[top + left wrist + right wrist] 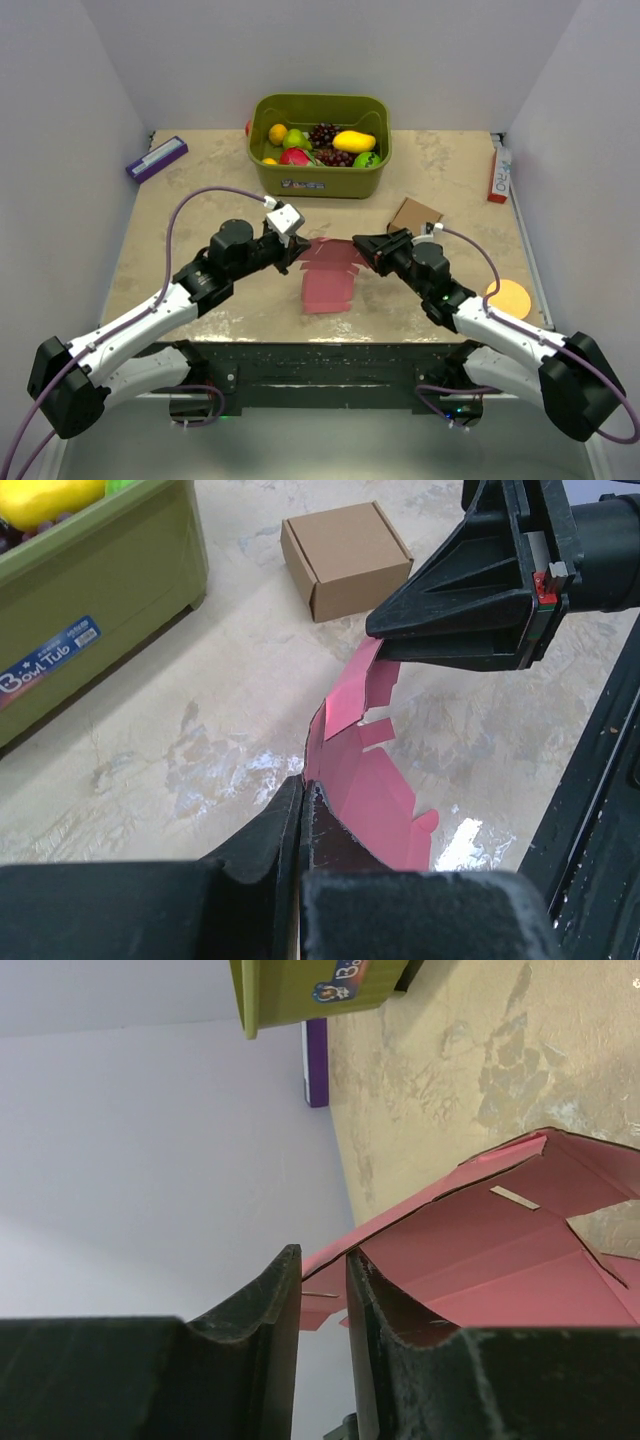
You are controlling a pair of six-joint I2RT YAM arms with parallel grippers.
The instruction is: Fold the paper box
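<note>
Card, pink and flat, hangs between the two grippers: the paper box (325,280) is stretched from one set of fingers to the other, its near part hanging above the table (200,200) and its far flaps lifted off it.

The left gripper (299,260) has its fingers (270,830) pressed tight together on the box's left edge. From the left wrist view the card runs straight out from between the tips and away toward the other arm.

The right gripper (362,245) meets the box from the opposite side, at a raised flap. Seen from its own wrist, a slim gap shows between the fingers (275,1290), and the flap's edge sits inside that gap. From the left wrist the same tips look closed on the flap. I can't tell whether they actually pinch it.

Beyond the right fingers, just past the flap, stands a small brown box (415,215). Farther off, beyond both sets of tips, sits a green tub (320,180) of fruit. An orange disc (510,298) lies behind the right gripper, beside its forearm.
</note>
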